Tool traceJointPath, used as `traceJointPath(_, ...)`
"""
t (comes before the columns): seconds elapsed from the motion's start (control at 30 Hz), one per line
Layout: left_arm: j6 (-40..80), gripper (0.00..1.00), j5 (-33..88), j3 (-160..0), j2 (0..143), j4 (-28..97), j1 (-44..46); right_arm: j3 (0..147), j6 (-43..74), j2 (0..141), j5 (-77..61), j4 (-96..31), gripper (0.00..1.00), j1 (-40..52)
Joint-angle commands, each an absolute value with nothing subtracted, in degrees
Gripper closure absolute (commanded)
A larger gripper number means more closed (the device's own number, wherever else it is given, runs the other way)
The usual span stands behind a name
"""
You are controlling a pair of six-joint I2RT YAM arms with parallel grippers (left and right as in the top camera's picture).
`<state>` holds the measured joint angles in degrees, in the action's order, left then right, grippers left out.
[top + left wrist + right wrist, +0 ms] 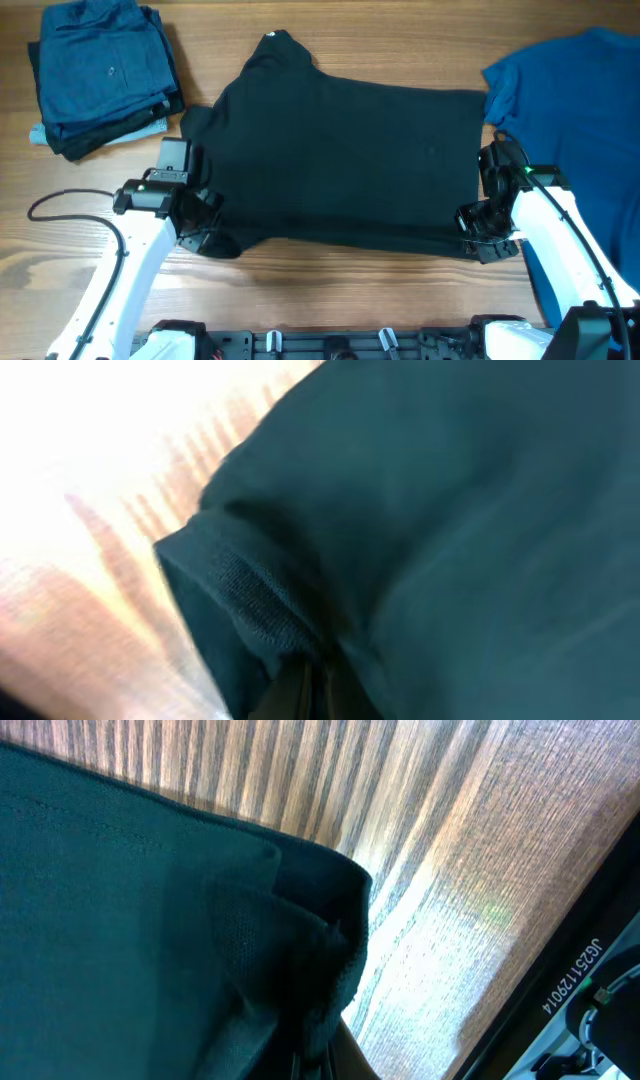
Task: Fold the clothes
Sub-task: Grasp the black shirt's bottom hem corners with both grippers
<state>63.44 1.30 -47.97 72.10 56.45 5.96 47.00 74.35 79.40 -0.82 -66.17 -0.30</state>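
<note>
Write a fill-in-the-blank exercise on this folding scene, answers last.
The T-shirt spread mid-table is ___. The dark blue stack at far left is already ___. The loose shirt beyond the right pincer is bright ___. The left pincer pinches the middle T-shirt's near-___ corner.
Answers: black, folded, blue, left.

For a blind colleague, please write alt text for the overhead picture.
A black T-shirt lies spread on a wooden table, the left claw and right claw gripping its near corners. Folded dark blue clothes sit far left, a bright blue shirt right.
</note>
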Motion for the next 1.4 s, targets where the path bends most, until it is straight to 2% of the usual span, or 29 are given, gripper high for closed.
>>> traceJointPath(0.0,62.00,0.69,-0.93,-48.86,71.35,56.31,6.00,48.03,74.91,79.64,2.00,-66.04,0.96,-0.21)
traceJointPath(0.07,61.69,0.18,-0.95,-48.86,71.35,58.46,6.00,48.03,74.56,79.64,1.96,-66.04,0.96,-0.21)
traceJointPath(0.1,61.69,0.07,-0.95,-48.86,71.35,60.07,6.00,48.03,74.54,79.64,1.96,-66.04,0.96,-0.21)
traceJointPath(0.13,61.69,0.04,-0.95,-48.86,71.35,61.36,6.00,48.03,74.54,79.64,2.00,-66.02,0.96,-0.21)
traceJointPath(0.23,61.69,0.00,-0.95,-48.86,71.35,65.36,6.00,48.03,74.28,79.64,1.96,-65.80,0.96,-0.23)
traceJointPath(0.37,61.69,0.00,-0.73,-47.72,71.35,67.57,6.00,48.03,73.49,79.64,1.93,-65.52,0.96,-0.23)
traceJointPath(0.63,61.71,0.00,0.62,-39.88,75.22,59.18,6.00,48.03,72.10,79.64,1.91,-65.23,0.96,-0.23)
traceJointPath(0.97,60.40,0.00,2.50,-39.38,79.68,49.45,6.00,48.01,71.42,79.64,1.93,-65.17,0.96,-0.23)
traceJointPath(1.1,60.40,0.04,3.36,-39.38,79.61,49.04,6.00,48.01,70.63,79.64,1.93,-64.88,0.96,-0.23)
traceJointPath(1.37,60.40,0.03,3.38,-39.38,79.61,45.36,6.00,48.01,70.41,79.64,1.91,-64.14,0.96,-0.21)
